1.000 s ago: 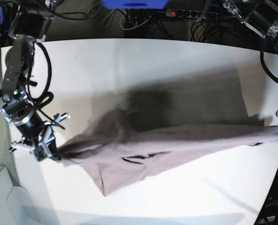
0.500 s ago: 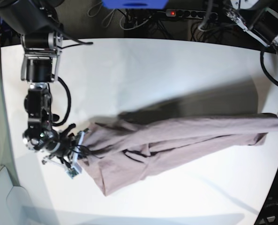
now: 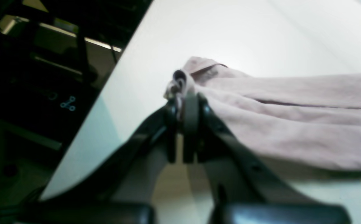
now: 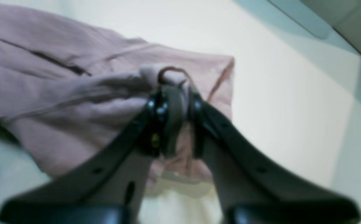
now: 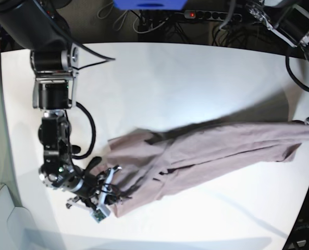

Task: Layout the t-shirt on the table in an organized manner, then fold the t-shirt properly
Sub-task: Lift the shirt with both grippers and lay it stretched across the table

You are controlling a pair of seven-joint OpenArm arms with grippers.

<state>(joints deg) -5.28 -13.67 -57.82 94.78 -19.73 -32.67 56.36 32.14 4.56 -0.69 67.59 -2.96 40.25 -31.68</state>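
**A:** What lies nearest the front edge?

**B:** The right gripper [image 5: 106,200], low over the table [image 5: 159,83] near its front left corner. In its wrist view the right gripper [image 4: 175,107] has its jaws only a narrow way apart, with a bunched fold of the t-shirt [image 4: 74,93] between them and cloth draped over the tips.

**A:** And the shirt itself?

**B:** The mauve t-shirt [image 5: 206,151] lies stretched in a long, wrinkled band across the table's middle, running from that front left area up toward the right edge. It is twisted and bunched, not flat.

**A:** The other end?

**B:** At the right edge, the left gripper [image 3: 185,107] has its jaws pressed together on a pinch of the t-shirt [image 3: 276,118], close to the table [image 3: 230,28] rim. In the base view that gripper is almost out of frame.
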